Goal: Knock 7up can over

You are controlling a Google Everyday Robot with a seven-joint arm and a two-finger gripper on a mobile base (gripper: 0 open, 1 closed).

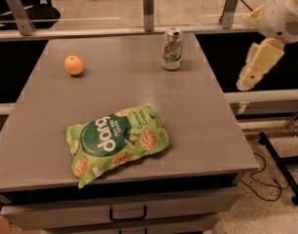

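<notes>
A matte grey worktop (188, 106) fills most of the frame, lightly scuffed. The 7up can (172, 48) stands upright near its far edge, right of centre. An orange (73, 65) sits in the upper left, well apart from the can, and a green chip bag (117, 143) lies flat toward the near edge. A drawer (127, 212) with a dark handle runs below the front. A metal rail (148, 4) with upright posts lines the far side. The cream-coloured hand (253, 69) hangs at the upper right, off the worktop's side and well apart from the can; its fingers are apart. A black cable (263, 179) trails over the speckled floor at the lower right.
</notes>
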